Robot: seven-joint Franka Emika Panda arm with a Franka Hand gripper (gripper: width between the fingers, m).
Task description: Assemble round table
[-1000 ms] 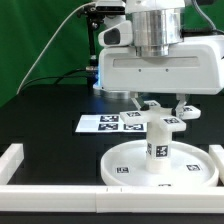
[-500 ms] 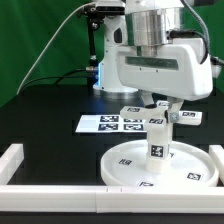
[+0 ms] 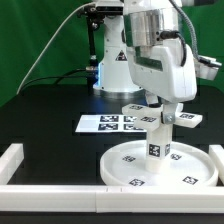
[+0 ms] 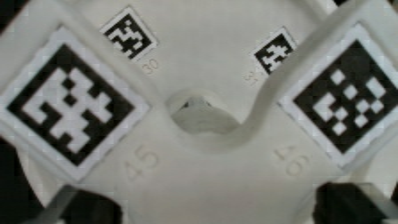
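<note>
— Which way does the short thick white plastic cylinder leg point?

— Its long axis is upright. It stands on end at about the middle of the large round white plastic disc, and a black-and-white square tag faces the exterior camera.

— And where is the disc?

— It lies flat on the black table, near the front, just behind the white border rail. Several tags are spread over its upper face.

— What is on top of the leg?

— The small white cross-shaped foot sits across its upper end, level, with tags on its arms. In the wrist view the foot fills almost the whole picture, its arms spreading from a small round hub.

— Is the two-finger gripper holding it?

— It is directly above the foot, very close, but I cannot tell if the fingers are apart or pressed on it.

— Anything else?

— The marker board lies flat behind the disc.
</note>
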